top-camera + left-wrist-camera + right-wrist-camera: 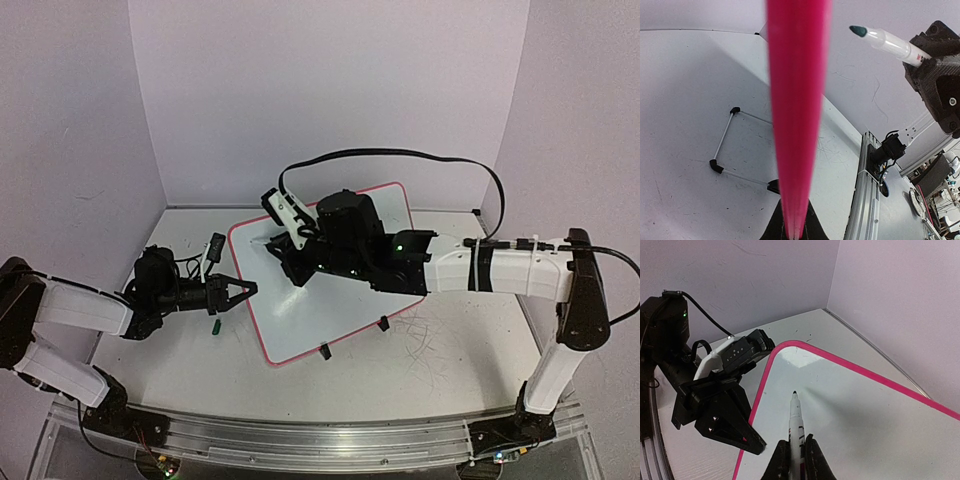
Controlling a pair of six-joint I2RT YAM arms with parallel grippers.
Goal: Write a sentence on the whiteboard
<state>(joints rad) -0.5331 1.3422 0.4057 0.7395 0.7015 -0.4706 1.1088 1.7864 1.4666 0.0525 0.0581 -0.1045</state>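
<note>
Where the white counter (450,370) spreads between pale lilac walls, the whiteboard (310,320) sits at its middle, turned askew so that one rounded corner points toward the far left. Its glossy white face is framed by a thin red-pink rim, and two small black clip feet (324,351) stick out from the edge nearest the arms' bases.

From the counter's right edge the right arm (500,268) reaches low across the board, a black cable (400,153) looping high behind it. The left arm (85,305) stretches in from the left edge, lying close to the counter.

At the board's left rim the left gripper (240,292) has its jaws closed onto the red-pink rim, about midway along that side. In its own wrist view the rim runs straight up the middle of the picture, pinched at the bottom.

Over the far left part of the board, the right gripper (795,452) has its jaws clamped on the barrel of a white marker (796,420). The marker's dark green tip points at the board near the rounded corner; whether the tip touches the surface I cannot tell.

A small green cap (214,326) lies on the counter just beside the left gripper, off the board.
</note>
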